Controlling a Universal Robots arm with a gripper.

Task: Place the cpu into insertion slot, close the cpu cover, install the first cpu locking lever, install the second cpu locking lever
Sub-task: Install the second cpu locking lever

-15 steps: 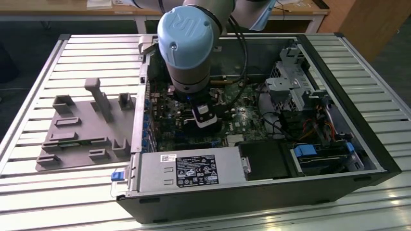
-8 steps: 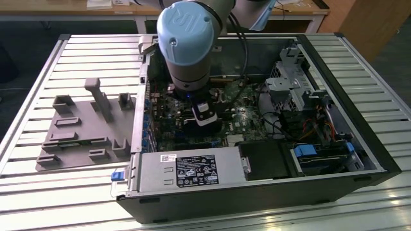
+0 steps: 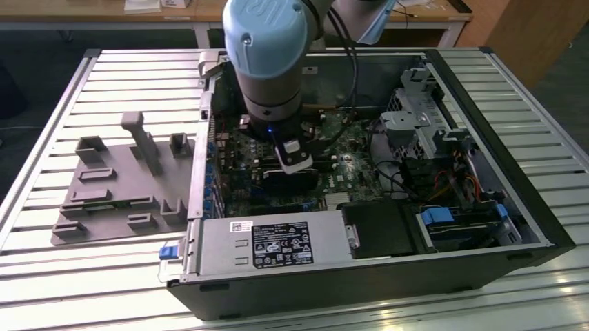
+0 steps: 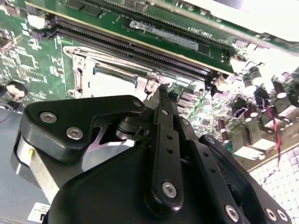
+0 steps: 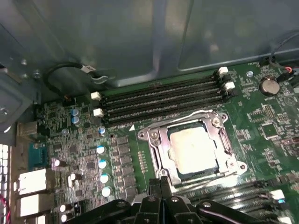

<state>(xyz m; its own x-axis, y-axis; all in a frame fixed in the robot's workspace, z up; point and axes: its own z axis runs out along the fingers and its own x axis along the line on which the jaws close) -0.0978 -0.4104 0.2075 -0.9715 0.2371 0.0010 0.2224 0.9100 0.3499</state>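
In the first wrist view the cpu (image 5: 194, 149), a pale square chip, lies flat in the insertion slot (image 5: 181, 176) on the green board. The cpu cover (image 5: 158, 140), a silver frame, lies down around it. A thin wire lever (image 5: 173, 122) runs along the frame's edge by the memory slots. My gripper (image 5: 160, 184) is shut, its tip at the socket edge facing the wrist, with nothing visible between the fingers. The second wrist view shows the gripper (image 4: 159, 91) pointing at the cpu (image 4: 110, 79) and cover (image 4: 78, 77). In the exterior view the gripper (image 3: 296, 164) hangs inside the open computer case.
Long black memory slots (image 5: 163, 95) run beside the socket, and a row of capacitors (image 5: 100, 163) stands on another side. A grey power supply box (image 3: 267, 245) and a drive cage (image 3: 414, 117) crowd the case. A grey fixture plate (image 3: 120, 186) lies at the exterior view's left.
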